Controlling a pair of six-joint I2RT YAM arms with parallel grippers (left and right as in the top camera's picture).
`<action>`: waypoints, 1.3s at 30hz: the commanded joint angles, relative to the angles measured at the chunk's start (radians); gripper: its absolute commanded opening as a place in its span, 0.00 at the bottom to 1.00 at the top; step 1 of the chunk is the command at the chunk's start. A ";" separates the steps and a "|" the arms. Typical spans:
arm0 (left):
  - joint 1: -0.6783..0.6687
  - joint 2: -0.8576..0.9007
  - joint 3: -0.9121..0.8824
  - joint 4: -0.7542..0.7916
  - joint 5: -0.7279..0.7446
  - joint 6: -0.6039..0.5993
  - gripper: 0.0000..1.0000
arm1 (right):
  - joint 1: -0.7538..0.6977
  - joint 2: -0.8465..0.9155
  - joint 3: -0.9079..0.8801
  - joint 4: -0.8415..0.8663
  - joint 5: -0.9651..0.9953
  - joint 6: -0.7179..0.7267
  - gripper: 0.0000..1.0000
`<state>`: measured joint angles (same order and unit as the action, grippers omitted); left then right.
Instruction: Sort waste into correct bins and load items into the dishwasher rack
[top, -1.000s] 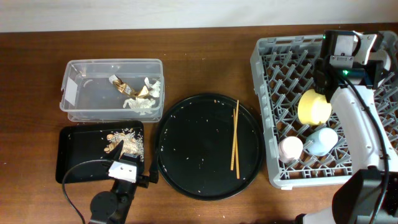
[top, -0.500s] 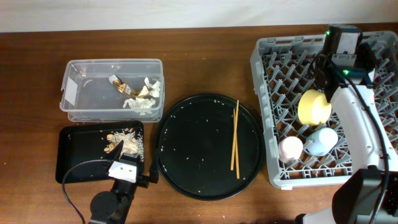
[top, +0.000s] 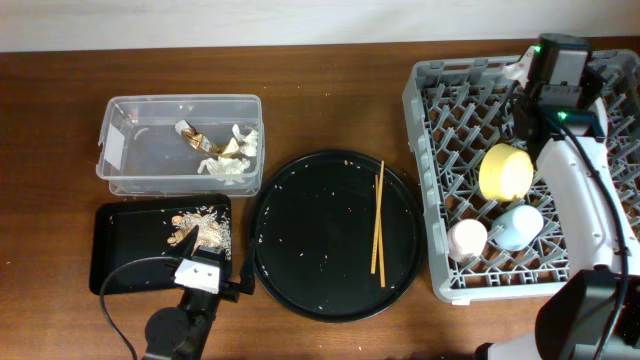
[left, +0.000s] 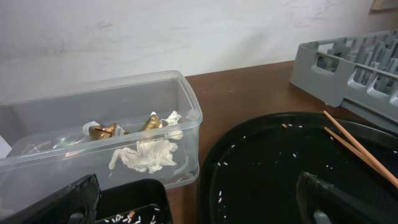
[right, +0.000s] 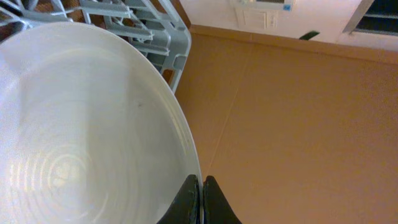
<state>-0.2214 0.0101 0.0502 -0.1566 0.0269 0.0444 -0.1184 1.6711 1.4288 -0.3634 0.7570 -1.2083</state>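
Observation:
My right gripper (top: 554, 60) is over the far right part of the grey dishwasher rack (top: 421, 150). In the right wrist view it (right: 203, 185) is shut on the rim of the pale grey-green plate (right: 81, 124), which stands on edge. A yellow bowl (top: 505, 172), light-blue cup (top: 518, 227) and pink cup (top: 466, 240) sit in the rack. The chopsticks (top: 378, 225) lie on the round black tray (top: 300, 240). My left gripper (left: 199, 205) is open and empty at the front left. Tissue (left: 149, 155) and a wrapper (left: 102, 130) lie in the clear tub (top: 115, 110). Food scraps (top: 200, 228) lie in the shallow black tray (top: 120, 250).
The rack's corner (left: 348, 62) shows to the right in the left wrist view. Beyond the rack's far edge (right: 149, 25) the right wrist view shows tan floor. Rice grains are scattered on the round black tray.
My right gripper has shifted a little left and toward the rack's far edge with the plate. The left arm has not moved.

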 joint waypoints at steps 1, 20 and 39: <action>0.002 -0.004 -0.006 0.002 0.004 -0.006 0.99 | -0.008 0.019 0.001 0.004 -0.024 -0.003 0.04; 0.002 -0.004 -0.006 0.002 0.004 -0.006 1.00 | -0.011 0.020 -0.034 0.042 0.014 0.135 0.17; 0.002 -0.004 -0.006 0.002 0.004 -0.006 0.99 | 0.611 -0.058 -0.037 -0.587 -1.059 1.309 0.98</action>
<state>-0.2214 0.0109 0.0502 -0.1566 0.0269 0.0444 0.4881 1.5322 1.4006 -0.9161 -0.1238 -0.1520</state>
